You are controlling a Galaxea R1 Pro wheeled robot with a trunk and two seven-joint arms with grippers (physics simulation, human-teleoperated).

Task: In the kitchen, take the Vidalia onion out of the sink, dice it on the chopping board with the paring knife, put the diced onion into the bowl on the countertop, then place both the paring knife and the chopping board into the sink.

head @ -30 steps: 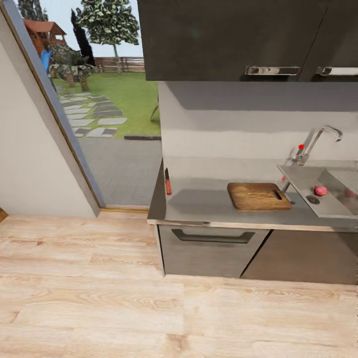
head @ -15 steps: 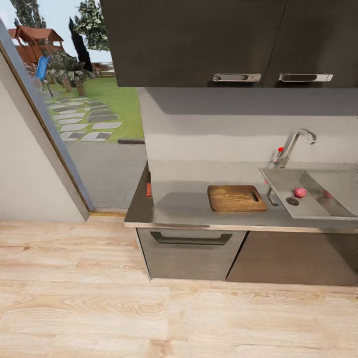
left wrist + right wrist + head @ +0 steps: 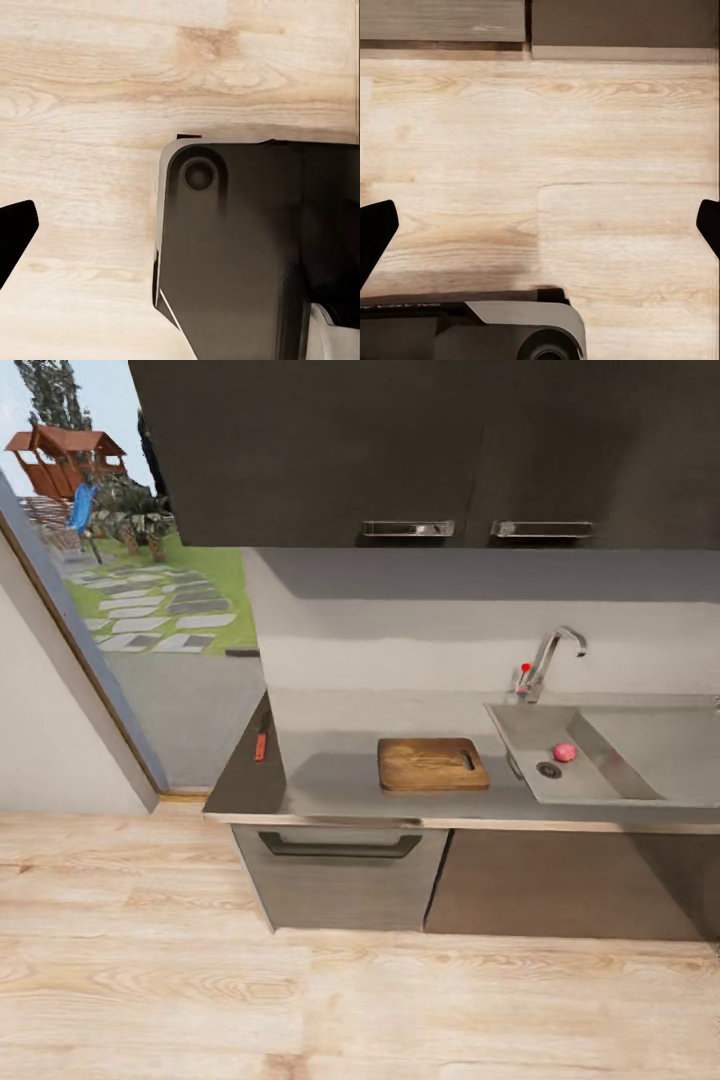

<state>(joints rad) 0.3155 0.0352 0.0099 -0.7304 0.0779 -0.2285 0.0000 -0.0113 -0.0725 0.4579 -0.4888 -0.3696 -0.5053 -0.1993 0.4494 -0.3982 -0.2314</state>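
Nothing is done yet, I judge — the Vidalia onion (image 3: pixel 565 752) lies in the sink (image 3: pixel 600 780), at three o'clock from the bare chopping board (image 3: pixel 433 764); the paring knife (image 3: pixel 261 744) rests at nine o'clock. My right gripper (image 3: pixel 540 225) gapes wide; the left's state I cannot tell.

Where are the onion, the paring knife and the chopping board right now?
Vidalia onion (image 3: pixel 565 753): head view, middle of the bulb, in the sink.
Paring knife (image 3: pixel 261 746): head view, its red-orange handle, at the countertop's left end.
Chopping board (image 3: pixel 428 765): head view, middle of its top face.
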